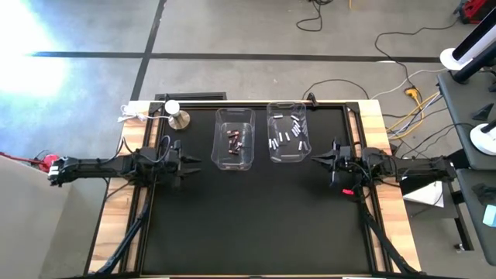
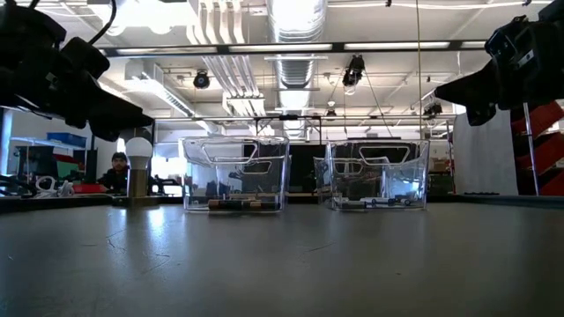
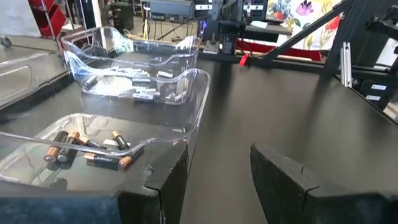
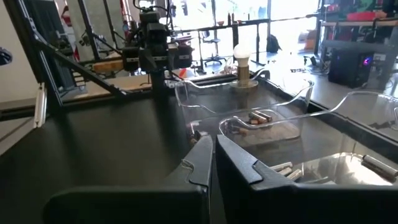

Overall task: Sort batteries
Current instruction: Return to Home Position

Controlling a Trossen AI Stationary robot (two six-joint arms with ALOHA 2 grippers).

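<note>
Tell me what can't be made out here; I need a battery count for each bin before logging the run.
Dark batteries: too small and clumped to count in the high view; in the left wrist view the left gripper may cover some.
White batteries: tiny in the high view; in the right wrist view the right gripper hides much of the right bin.
Low view: both lots show only as thin strips at the bin floors.

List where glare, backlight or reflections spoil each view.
High view: glare washes out the floor at upper left. Low view: ceiling lights backlight the left pincer and right pincer into silhouettes. Left wrist view: highlights streak the near bin along its rim. Right wrist view: bright windows beyond the table wash out.
</note>
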